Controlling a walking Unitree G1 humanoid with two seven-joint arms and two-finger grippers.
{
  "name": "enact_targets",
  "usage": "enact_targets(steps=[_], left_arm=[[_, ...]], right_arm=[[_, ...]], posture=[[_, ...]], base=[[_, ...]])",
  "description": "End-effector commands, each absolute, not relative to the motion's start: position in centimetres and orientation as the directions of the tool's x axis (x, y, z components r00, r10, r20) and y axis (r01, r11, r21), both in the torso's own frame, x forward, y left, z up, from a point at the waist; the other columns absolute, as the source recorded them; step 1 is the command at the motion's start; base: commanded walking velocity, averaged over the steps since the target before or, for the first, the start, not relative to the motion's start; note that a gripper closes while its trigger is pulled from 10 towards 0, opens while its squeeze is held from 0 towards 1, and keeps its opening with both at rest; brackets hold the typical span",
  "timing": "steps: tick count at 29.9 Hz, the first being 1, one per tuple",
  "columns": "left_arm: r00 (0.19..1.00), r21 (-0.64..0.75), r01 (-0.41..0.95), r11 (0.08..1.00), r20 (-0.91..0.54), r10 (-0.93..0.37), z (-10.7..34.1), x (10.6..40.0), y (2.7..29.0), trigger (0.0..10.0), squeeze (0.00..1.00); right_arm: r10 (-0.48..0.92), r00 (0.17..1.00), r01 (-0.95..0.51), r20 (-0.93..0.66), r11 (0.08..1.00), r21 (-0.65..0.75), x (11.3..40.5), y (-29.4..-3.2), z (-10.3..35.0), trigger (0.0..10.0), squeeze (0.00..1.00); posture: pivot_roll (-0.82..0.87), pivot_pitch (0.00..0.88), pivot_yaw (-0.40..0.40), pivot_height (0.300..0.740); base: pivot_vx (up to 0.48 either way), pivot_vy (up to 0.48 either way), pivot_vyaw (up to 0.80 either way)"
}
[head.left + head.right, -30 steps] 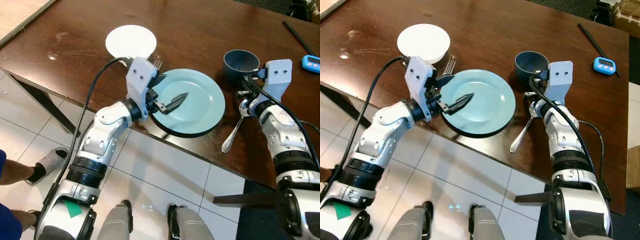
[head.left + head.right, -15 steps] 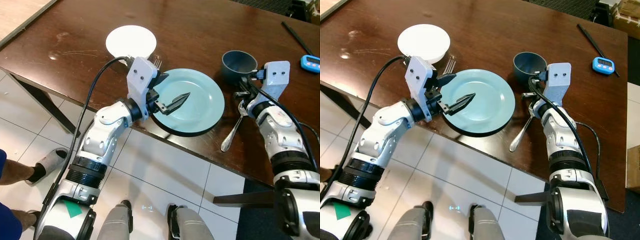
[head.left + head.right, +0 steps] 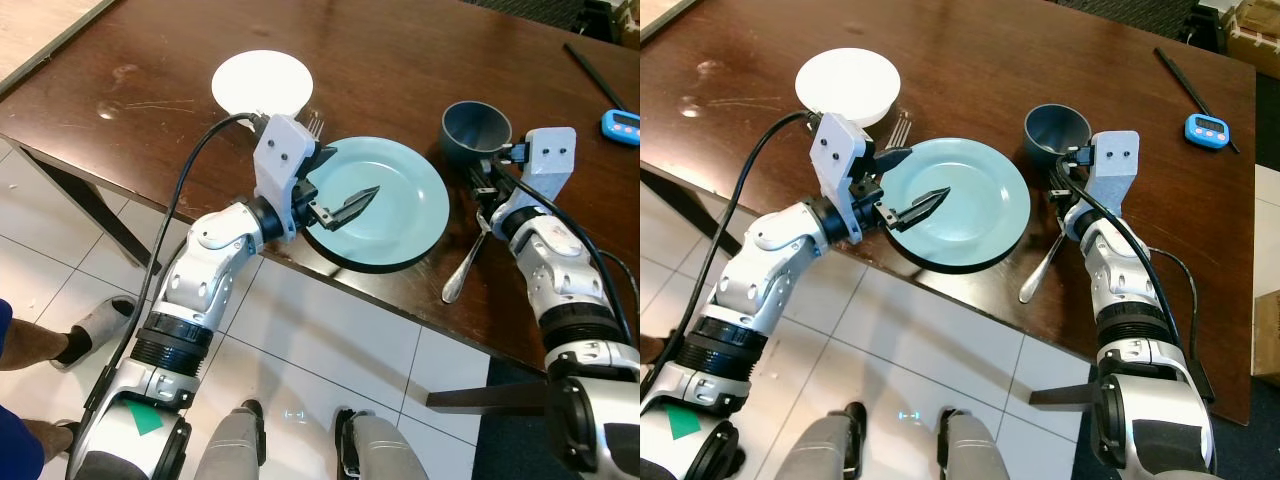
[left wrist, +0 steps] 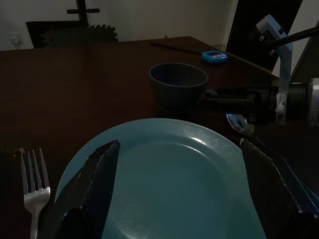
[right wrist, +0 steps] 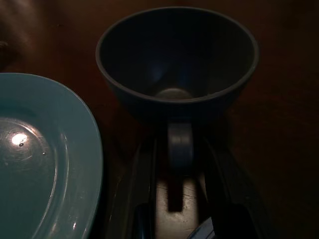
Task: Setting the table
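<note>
The rigid, breakable grey mug, standing just beside the teal plate, is best taken by its handle, straddled by the parted right gripper.

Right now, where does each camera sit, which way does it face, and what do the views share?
Left eye: head, looking down at table; both arms, legs show; left gripper over teal plate.
Right eye: same scene, shifted; right gripper at dark blue mug.
Left wrist: faces across plate toward mug, fork; own fingers show.
Right wrist: faces mug handle; own fingers flank it.
Shared: plate and mug.
</note>
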State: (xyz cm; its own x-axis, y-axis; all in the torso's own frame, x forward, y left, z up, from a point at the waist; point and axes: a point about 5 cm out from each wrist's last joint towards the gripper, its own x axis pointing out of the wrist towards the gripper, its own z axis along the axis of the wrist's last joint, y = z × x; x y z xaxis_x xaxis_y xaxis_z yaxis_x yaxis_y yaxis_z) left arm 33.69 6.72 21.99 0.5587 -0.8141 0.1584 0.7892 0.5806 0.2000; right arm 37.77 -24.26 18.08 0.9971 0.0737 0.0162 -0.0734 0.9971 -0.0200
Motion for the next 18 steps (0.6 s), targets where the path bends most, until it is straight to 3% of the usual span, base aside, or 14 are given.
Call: enact_targets(steps=[1, 18], left_arm=[[0.554, 0.198, 0.793, 0.576, 0.157, -0.818, 21.7, 33.5, 6.7, 10.0, 0.0], [0.549, 0.163, 0.801, 0.577, 0.187, -0.815, 22.2, 33.2, 7.6, 10.0, 0.0]], right_arm=[[0.056, 0.998, -0.056, -0.004, 0.998, -0.008, 37.6, -24.6, 17.5, 10.0, 0.0], [0.061, 0.98, -0.075, 0.19, 0.995, 0.069, 38.0, -24.8, 22.5, 10.0, 0.0]], posture=[[0.06, 0.208, 0.036, 0.74], [0.05, 0.178, 0.031, 0.74]], base=[[0.0, 0.0, 0.0], [0.0, 0.0, 0.0]])
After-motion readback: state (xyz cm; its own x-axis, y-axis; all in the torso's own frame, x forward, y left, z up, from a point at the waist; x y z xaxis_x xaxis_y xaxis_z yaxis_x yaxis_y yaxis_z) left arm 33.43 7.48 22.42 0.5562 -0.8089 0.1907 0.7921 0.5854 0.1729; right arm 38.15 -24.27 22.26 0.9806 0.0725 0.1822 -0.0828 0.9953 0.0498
